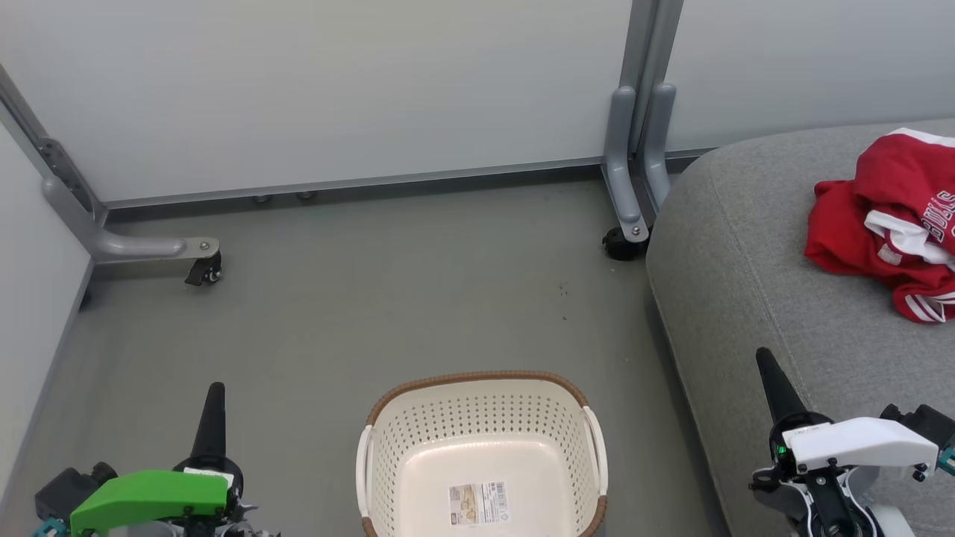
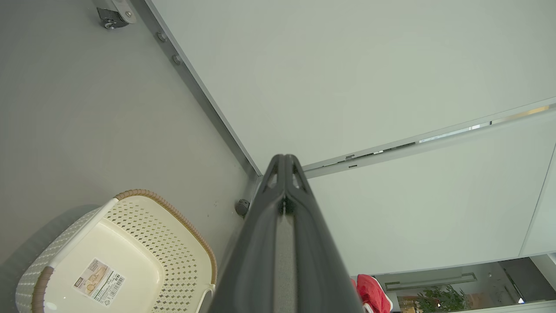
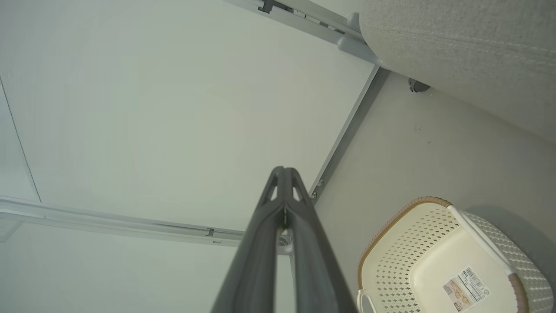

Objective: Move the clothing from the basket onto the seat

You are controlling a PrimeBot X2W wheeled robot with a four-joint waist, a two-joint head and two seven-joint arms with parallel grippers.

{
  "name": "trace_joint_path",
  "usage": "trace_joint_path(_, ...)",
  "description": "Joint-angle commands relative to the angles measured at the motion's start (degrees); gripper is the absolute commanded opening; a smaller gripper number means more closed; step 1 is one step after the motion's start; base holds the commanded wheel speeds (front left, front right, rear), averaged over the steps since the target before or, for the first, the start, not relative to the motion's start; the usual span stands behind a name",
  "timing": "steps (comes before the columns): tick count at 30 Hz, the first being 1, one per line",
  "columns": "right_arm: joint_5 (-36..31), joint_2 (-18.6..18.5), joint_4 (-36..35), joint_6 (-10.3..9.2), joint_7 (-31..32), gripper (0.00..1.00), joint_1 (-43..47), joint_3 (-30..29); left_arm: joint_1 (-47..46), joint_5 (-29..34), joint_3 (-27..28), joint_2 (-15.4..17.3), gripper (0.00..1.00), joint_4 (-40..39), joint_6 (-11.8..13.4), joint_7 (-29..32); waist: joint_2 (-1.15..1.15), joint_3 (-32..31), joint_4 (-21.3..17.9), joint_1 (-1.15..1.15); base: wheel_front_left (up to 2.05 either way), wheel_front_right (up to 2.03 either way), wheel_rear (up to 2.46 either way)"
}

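Note:
The cream perforated basket (image 1: 483, 418) with its brown rim stands on the floor at the bottom middle of the head view, holding nothing but a label; its rim also shows as basket (image 2: 169, 213) and basket (image 3: 404, 208). A crumpled red and white piece of clothing (image 1: 888, 224) lies on the grey seat (image 1: 746, 246) at the right; a corner of the clothing (image 2: 373, 293) appears in the left wrist view. My left gripper (image 1: 215, 391) is shut with nothing in it, left of the basket. My right gripper (image 1: 764, 356) is shut too, over the seat's front edge.
Pale partition panels (image 1: 336, 82) close off the back and left. Their grey feet with castors stand on the floor, one castor (image 1: 205, 272) at the left and another castor (image 1: 619, 242) beside the seat. Grey floor (image 1: 418, 283) lies between the panels and the basket.

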Motion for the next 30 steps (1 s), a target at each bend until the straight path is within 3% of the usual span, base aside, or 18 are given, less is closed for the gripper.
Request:
trace_joint_path(1,1.4,-0.3,-0.2,0.03,0.3,0.0,-1.4,-0.3,-1.7,-1.2,0.3,0.3,0.0,-0.3,-0.4,0.3,0.0,0.0,0.0,0.0,0.0,0.0,0.0)
trace_joint_path(30,15.0,-0.1,1.0,0.03,4.3,0.0,-3.6,-2.9,-4.6,-14.7,2.8,0.0,0.0,0.8,-1.8,4.2,0.0,1.1,0.6,0.0,0.0,0.0,0.0)
